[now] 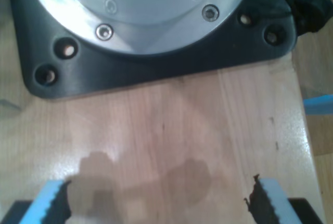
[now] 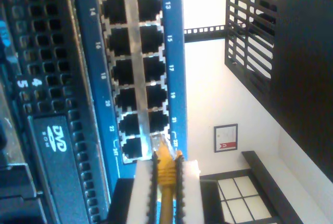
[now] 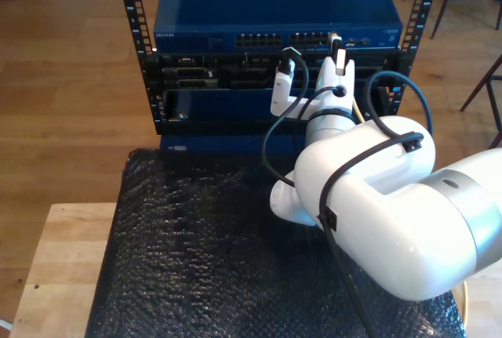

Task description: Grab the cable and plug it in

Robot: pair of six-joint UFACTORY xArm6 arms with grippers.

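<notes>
A glossy, smooth wooden table top (image 1: 171, 125) is seen, on which a matt black plastic base plate (image 1: 156, 70) with a brushed metal ring (image 1: 145, 31) is mounted. The yellow cable (image 2: 166, 169) is sheathed in smooth plastic, its plug clear. The switch (image 3: 274, 12) is faced in blue painted metal, its ports (image 2: 136, 73) framed in bright metal. Crinkled black bubble wrap (image 3: 204, 259) and a glossy white arm shell (image 3: 369, 205) are shown
</notes>
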